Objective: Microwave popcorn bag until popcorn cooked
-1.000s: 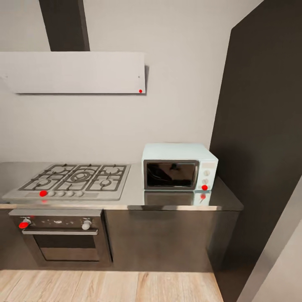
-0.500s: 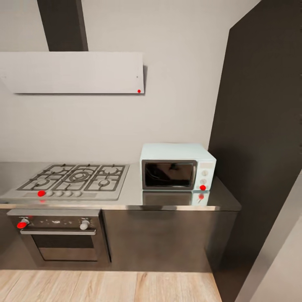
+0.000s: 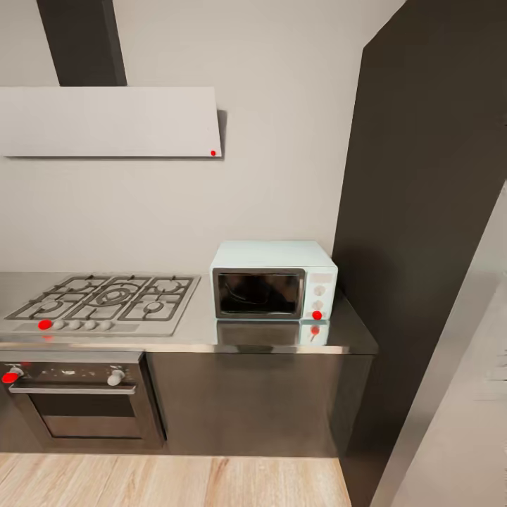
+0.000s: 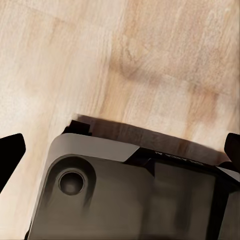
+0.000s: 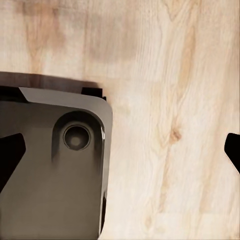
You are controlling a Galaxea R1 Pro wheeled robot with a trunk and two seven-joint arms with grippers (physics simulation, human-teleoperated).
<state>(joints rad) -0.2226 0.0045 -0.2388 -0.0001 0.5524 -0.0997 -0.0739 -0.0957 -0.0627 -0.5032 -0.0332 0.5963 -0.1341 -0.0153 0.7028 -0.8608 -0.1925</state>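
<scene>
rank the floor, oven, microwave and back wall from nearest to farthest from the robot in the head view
1. floor, at the bottom.
2. oven, low left, under the countertop.
3. microwave, on the countertop, right.
4. back wall, behind it.

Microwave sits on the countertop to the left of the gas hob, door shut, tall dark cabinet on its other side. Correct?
Not quite. The head view shows the microwave on the countertop to the right of the gas hob, not the left. The rest holds: its door is shut, and the tall dark cabinet stands on its other side.
</scene>
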